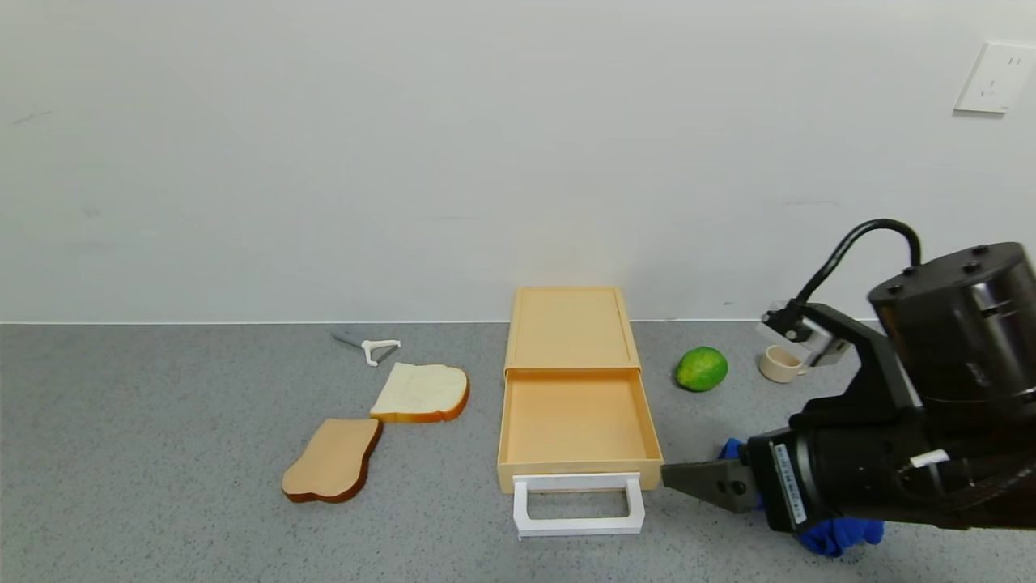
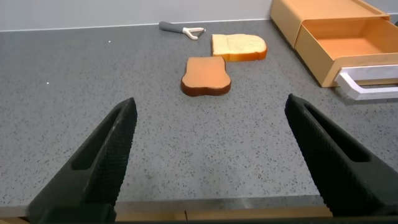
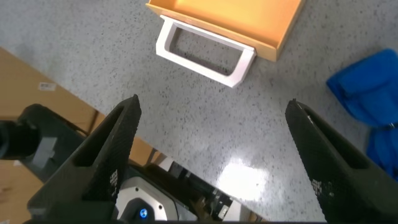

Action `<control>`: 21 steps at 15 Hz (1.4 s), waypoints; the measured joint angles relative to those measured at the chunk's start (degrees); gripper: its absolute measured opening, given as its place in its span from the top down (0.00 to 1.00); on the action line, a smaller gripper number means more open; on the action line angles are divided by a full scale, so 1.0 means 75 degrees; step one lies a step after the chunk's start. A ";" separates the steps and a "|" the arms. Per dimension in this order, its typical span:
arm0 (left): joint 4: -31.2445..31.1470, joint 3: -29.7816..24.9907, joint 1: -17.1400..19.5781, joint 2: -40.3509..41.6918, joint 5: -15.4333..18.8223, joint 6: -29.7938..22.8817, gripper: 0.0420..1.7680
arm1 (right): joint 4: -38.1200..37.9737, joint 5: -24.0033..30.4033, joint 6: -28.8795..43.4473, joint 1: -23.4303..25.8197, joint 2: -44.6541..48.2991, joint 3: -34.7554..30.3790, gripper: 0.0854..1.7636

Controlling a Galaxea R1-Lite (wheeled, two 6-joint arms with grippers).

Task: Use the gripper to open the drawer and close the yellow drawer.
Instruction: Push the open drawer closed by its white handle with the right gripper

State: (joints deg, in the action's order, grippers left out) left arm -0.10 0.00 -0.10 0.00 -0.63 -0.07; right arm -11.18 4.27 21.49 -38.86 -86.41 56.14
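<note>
The pale yellow drawer box (image 1: 571, 328) stands at the middle back of the grey counter. Its drawer (image 1: 574, 421) is pulled out towards me, empty, with a white loop handle (image 1: 579, 504) on the front. My right gripper (image 1: 676, 478) is open and empty, just right of the handle and not touching it. In the right wrist view its fingers (image 3: 118, 149) spread wide above the counter, with the handle (image 3: 205, 53) beyond them. My left gripper (image 2: 211, 155) is open and empty over the counter's near left edge, with the drawer (image 2: 348, 43) far off.
Two bread slices (image 1: 421, 393) (image 1: 333, 460) and a white peeler (image 1: 374, 348) lie left of the drawer. A green lime (image 1: 701, 368) and a small cup (image 1: 779, 363) sit to its right. A blue cloth (image 1: 834, 534) lies under my right arm.
</note>
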 joint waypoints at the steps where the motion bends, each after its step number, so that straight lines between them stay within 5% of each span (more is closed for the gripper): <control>1: 0.0000 0.0000 0.0000 0.0000 0.0002 0.0000 0.03 | 0.0021 -0.0202 0.0015 -0.0150 -0.0309 0.0163 0.03; 14: 0.0003 0.0000 0.0000 0.0000 0.0005 0.0000 0.03 | -0.0210 -0.2677 0.1725 -0.1473 -0.3878 0.2357 0.03; 21: 0.0000 0.0000 0.0000 0.0000 0.0000 0.0000 0.03 | -0.1294 -0.2805 0.2580 -0.1504 -0.4441 0.3069 0.03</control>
State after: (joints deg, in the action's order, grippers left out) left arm -0.10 0.00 -0.10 0.00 -0.63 -0.07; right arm -20.88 -16.77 40.84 -50.14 -119.71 79.15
